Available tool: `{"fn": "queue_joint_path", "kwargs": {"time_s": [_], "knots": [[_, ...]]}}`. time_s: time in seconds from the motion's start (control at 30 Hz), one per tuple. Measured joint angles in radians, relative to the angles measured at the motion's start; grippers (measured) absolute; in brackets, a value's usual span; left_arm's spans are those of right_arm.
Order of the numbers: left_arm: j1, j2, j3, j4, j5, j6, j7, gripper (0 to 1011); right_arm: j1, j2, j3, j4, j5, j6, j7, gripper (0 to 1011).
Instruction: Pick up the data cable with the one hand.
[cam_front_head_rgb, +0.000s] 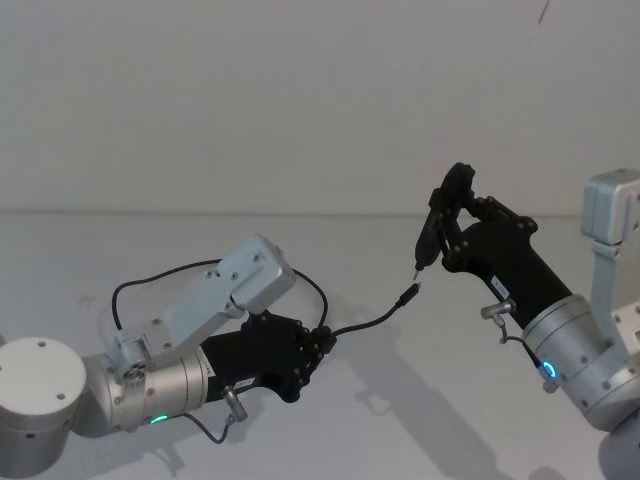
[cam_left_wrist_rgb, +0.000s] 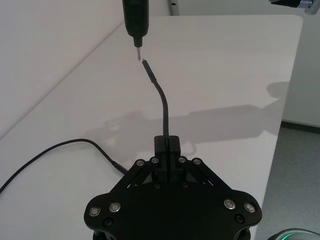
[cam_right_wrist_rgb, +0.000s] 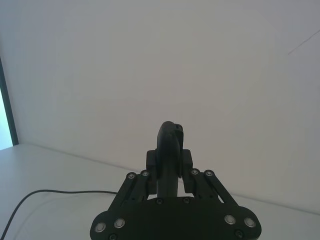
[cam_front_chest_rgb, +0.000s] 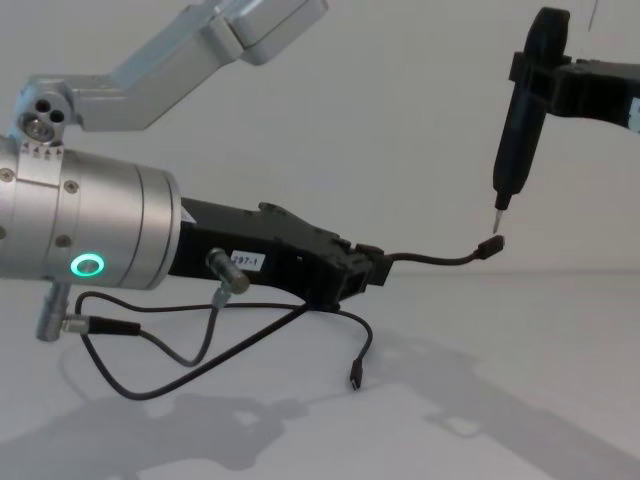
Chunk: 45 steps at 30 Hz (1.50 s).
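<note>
data cable hidden inside left claw, its loop cut off at wrist-view edge

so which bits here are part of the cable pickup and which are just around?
In the job:
- data cable, lifted, one plug held out in the air
- left gripper, shut on the cable

Just around:
- right gripper, shut on a pen-like tool, its tip just above the cable's plug
- white table

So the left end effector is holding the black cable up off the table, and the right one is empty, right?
Not quite. The left end effector does hold the data cable up, but the right end effector isn't empty: it grips a slim black pen-like tool, as the chest view shows.
</note>
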Motion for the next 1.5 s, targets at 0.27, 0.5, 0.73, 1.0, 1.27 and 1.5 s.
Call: {"fn": "queue_joint_path", "kwargs": {"time_s": [0.27,0.5,0.73,1.0,1.27,1.5], "knots": [[0.000,0.000,0.000,0.000,0.000,0.000,0.000,35,0.002,0.000,0.002,0.003,0.000,-0.001,0.000,279],[0.000,0.000,0.000,0.000,0.000,0.000,0.000,35,-0.001,0.005,0.004,0.004,0.001,0.001,0.002,279],[0.000,0.000,0.000,0.000,0.000,0.000,0.000,35,-0.005,0.010,0.006,0.002,0.006,0.008,0.004,279],[0.000,0.000,0.000,0.000,0.000,0.000,0.000,35,-0.008,0.016,0.006,-0.002,0.013,0.014,0.006,279],[0.000,0.000,0.000,0.000,0.000,0.000,0.000,35,-0.010,0.018,0.005,-0.004,0.015,0.017,0.007,279],[0.000,0.000,0.000,0.000,0.000,0.000,0.000,35,-0.010,0.019,0.005,-0.005,0.017,0.018,0.007,279]]}}
